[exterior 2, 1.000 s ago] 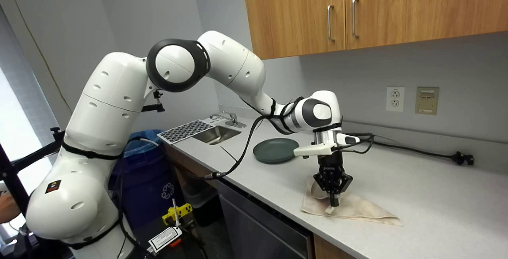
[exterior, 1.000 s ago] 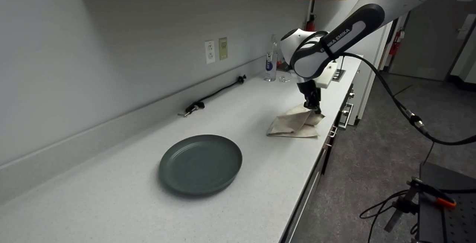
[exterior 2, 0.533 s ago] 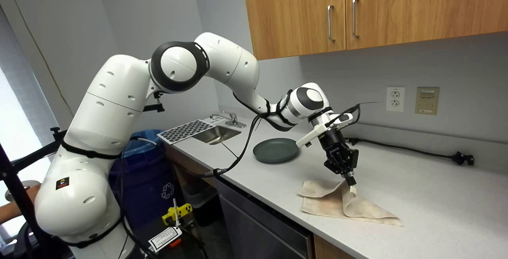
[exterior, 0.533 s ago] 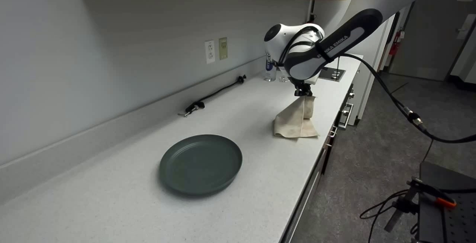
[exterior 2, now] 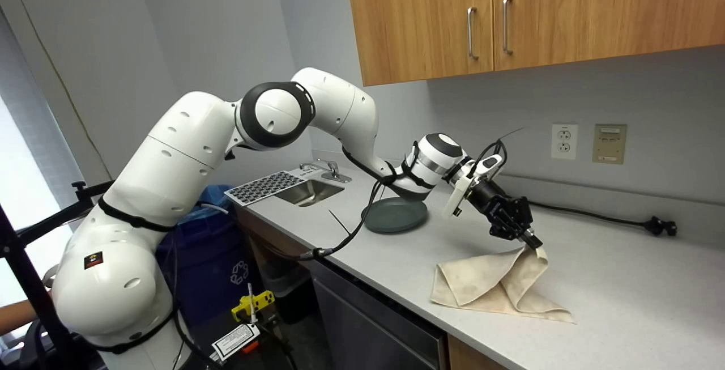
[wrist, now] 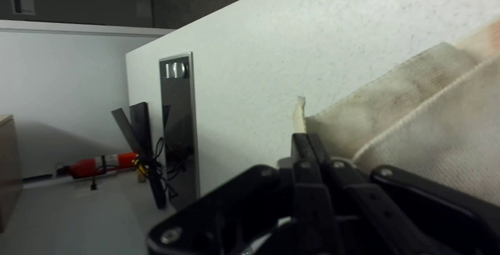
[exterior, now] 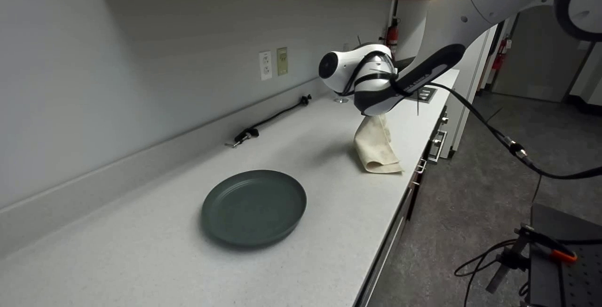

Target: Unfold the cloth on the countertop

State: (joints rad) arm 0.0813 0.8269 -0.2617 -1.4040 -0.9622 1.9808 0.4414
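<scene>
The beige cloth (exterior 2: 474,277) is partly lifted off the white countertop (exterior 2: 634,279); its lower edge still lies on the surface. It also shows in an exterior view (exterior: 374,147), with a rolled fold at its lower end. My gripper (exterior 2: 533,242) is shut on a raised part of the cloth and tilted along the counter. In the wrist view the fingertips of the gripper (wrist: 307,135) are pressed together, with a thin strip of cloth sticking out past them and the rest of the cloth (wrist: 433,138) hanging to the right. In an exterior view the arm hides the gripper.
A dark green plate (exterior: 254,207) stands on the countertop; it also shows in an exterior view (exterior 2: 395,215). A black cable with a clamp (exterior: 270,121) lies along the wall. A sink (exterior 2: 310,192) is farther along the counter. Wooden cabinets (exterior 2: 425,18) hang above.
My gripper has risen and moved toward the wall, tilting over, with the cloth held in it. The cloth's folded part has been pulled up and opened out; its lower edge stayed on the countertop.
</scene>
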